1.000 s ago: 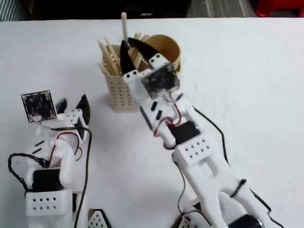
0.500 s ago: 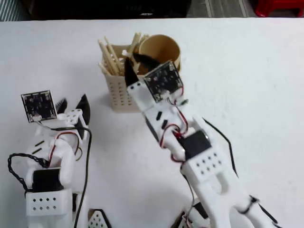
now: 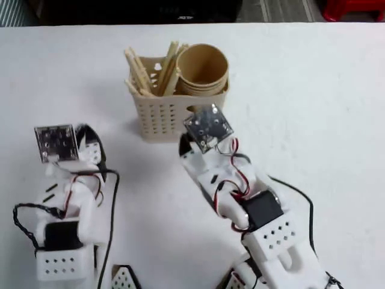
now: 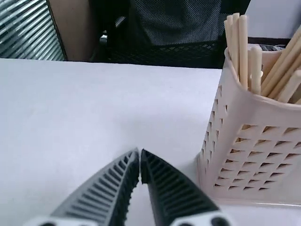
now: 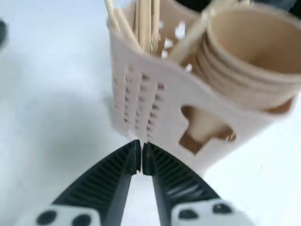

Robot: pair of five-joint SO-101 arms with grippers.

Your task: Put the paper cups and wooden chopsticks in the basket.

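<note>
Since a second ago, our right gripper [image 5: 141, 147] has drawn back from above the basket [image 3: 157, 117], where it hung with its jaws spread over the sticks. It now sits low on the near side of the basket, just in front of its wall, with the two black ribbed jaws pressed together on nothing. Our left gripper [image 4: 140, 153] has shifted slightly and rests beside the basket but apart from it, its jaws likewise closed and empty.

We see the basket standing upright on the white table [image 3: 313, 90]. It is cream plastic with walls pierced by rows of small square holes. A nested stack of tan paper cups [image 3: 203, 67] fills the side nearer our right arm, mouths up. The pale wooden chopsticks [image 3: 147, 69] stand bunched in the other side, leaning at different angles above the rim.
</note>
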